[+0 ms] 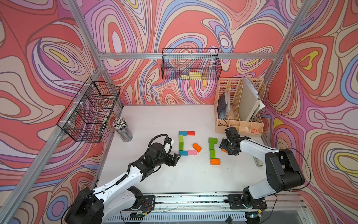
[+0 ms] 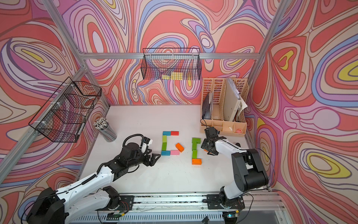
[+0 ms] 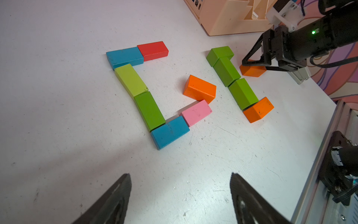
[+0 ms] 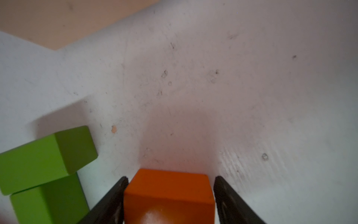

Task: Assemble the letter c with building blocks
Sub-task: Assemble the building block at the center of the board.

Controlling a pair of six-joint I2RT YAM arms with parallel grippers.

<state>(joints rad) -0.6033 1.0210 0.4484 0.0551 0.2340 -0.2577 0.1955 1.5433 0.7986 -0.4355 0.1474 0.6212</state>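
Building blocks lie on the white table (image 1: 155, 174). One group forms a bracket: blue (image 1: 182, 133) and red (image 1: 190, 133) at the far side, light green (image 1: 181, 138) and green (image 1: 181, 146) down the side, blue (image 1: 183, 152) and pink (image 1: 192, 152) at the near side. A loose orange block (image 3: 199, 89) lies tilted beside the pink one. To the right, green blocks (image 3: 226, 71) stand in a line that ends at an orange block (image 1: 215, 161). My right gripper (image 4: 171, 177) is part open around another orange block (image 4: 168, 194) that rests on the table beside the green line. My left gripper (image 3: 180, 174) hovers open and empty left of the bracket.
A jar of pencils (image 1: 123, 129) stands at the left. A beige desk organizer (image 1: 240, 108) fills the back right corner. Wire baskets hang on the left wall (image 1: 89, 110) and the back wall (image 1: 191, 64). A stapler (image 1: 258, 162) lies near the right edge.
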